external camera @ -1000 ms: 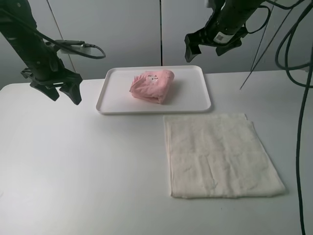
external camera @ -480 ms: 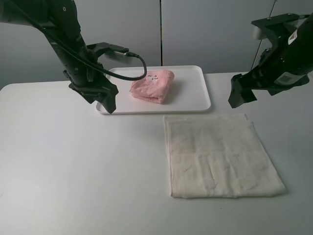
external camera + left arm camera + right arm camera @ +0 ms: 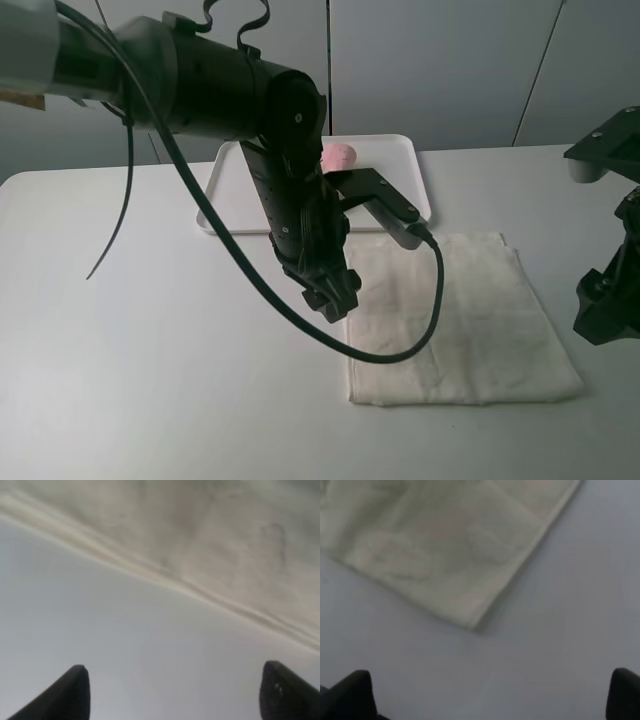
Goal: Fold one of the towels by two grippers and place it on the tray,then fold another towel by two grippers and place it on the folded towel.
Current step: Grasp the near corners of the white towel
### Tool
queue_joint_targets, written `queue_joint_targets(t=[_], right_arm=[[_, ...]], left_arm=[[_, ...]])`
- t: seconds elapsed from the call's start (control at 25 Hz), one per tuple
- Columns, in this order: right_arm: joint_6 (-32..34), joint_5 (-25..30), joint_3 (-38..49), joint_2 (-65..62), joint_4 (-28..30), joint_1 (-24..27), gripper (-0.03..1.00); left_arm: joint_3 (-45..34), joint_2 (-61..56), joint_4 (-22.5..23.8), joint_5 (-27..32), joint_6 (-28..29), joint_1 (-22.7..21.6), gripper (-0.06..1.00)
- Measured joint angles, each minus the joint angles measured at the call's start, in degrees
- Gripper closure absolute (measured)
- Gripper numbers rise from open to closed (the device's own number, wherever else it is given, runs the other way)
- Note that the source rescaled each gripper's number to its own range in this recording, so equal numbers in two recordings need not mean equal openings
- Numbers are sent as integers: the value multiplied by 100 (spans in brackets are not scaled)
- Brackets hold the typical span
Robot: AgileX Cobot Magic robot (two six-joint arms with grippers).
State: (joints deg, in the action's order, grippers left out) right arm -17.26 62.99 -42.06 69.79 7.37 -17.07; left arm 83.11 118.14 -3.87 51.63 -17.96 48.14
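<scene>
The cream-white towel [image 3: 470, 320] lies flat on the table in front of the tray [image 3: 400, 165]. On the tray, the folded pink towel [image 3: 340, 155] shows only as a small patch behind my left arm. My left gripper [image 3: 335, 297] hangs low over the cream towel's left edge, open and empty. The left wrist view shows that towel's edge [image 3: 200, 530] just beyond the open left gripper [image 3: 177, 692]. My right gripper [image 3: 602, 310] is low at the towel's right side, open. In the right wrist view a towel corner [image 3: 470, 622] lies ahead of the spread right gripper [image 3: 487, 695].
The left arm and its black cable [image 3: 437, 300] cross over the tray's front edge and part of the cream towel. White table [image 3: 150, 380] stretches to the left and front. A grey wall stands behind the tray.
The left arm has swung from beside the tray's left end across to the cream towel's left edge. The right arm has come down from above to the towel's right side. Both towels stay put.
</scene>
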Motion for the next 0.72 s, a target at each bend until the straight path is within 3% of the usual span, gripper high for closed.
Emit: queue_joint_targets(t=[0.2,0.36,0.72], right_arm=[[-1971,-24,196,-11,300,0,-3],[-3136,-339,422,-19,300,0,-3],[-4435,-1394,1355,-19,157,0,-3]], left_arm=[[0,213,27,0,-9,482,5],[0,299,109,0,-13,789,5],[0,332,616,40,-52,1166,5]])
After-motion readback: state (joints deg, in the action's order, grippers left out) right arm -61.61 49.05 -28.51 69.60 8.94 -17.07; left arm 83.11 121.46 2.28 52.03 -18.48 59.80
